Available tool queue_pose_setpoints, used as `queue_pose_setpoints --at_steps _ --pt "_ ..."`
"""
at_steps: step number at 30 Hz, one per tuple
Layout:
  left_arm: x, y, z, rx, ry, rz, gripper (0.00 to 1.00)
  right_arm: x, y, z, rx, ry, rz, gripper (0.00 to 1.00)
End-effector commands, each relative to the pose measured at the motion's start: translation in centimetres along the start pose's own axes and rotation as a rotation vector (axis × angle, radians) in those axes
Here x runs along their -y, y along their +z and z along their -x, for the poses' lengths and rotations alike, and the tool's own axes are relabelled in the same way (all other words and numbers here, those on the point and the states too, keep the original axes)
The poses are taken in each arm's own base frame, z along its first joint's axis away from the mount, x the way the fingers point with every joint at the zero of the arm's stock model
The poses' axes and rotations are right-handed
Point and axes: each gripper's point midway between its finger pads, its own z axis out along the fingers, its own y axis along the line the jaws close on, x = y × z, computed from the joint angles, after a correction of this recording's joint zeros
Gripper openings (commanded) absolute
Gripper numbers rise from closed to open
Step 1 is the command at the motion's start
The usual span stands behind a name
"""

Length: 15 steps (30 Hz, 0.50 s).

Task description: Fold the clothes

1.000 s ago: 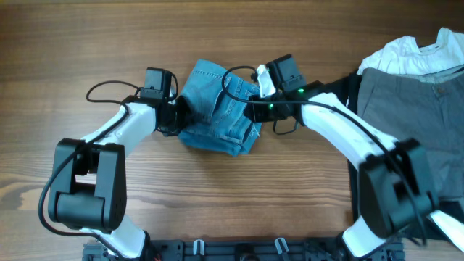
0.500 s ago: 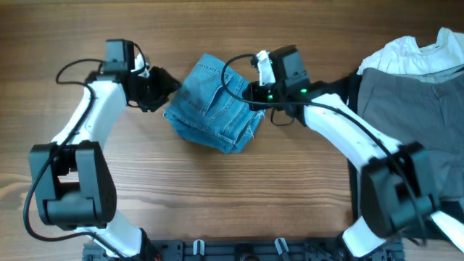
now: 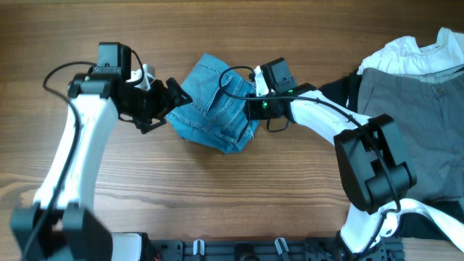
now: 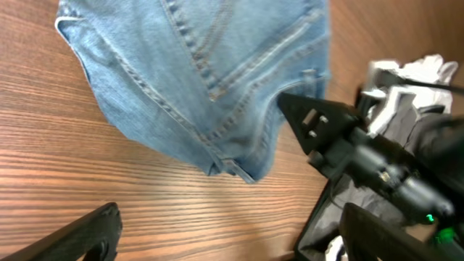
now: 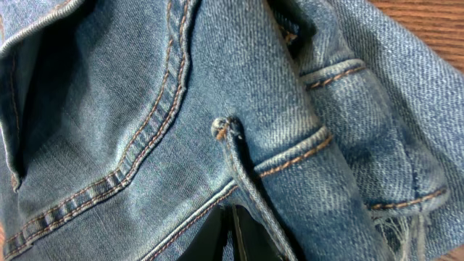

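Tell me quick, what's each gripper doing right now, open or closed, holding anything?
Left gripper: open, empty, beside the jeans.
Right gripper: closed on a fold of the jeans.

A brown wooden table (image 3: 217, 203) with long wavy grain lines fills the whole view, and a black rail (image 3: 239, 251) runs along the table's near edge.
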Motion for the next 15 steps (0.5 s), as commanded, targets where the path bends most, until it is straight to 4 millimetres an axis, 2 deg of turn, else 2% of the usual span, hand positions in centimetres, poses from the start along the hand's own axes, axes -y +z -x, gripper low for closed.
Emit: queue_pose_setpoints --at_steps 1,4,8,15 --pt "-1.5 1.6 -1.5 0.003 -0.118 0.079 1.00 0.2 0.4 -0.3 -0.013 0.030 0.000 0.08" --pt "-3.0 5.0 -2.8 -0.023 -0.228 0.090 0.99 0.2 0.4 -0.3 -0.012 0.029 0.001 0.08" --pt "-4.8 8.3 -3.4 0.000 -0.302 0.066 0.97 0.2 0.4 -0.3 -0.014 0.030 0.000 0.09" --pt "-6.6 10.9 -4.0 0.029 -0.303 0.010 1.00 0.2 0.4 -0.3 -0.014 0.030 0.000 0.09"
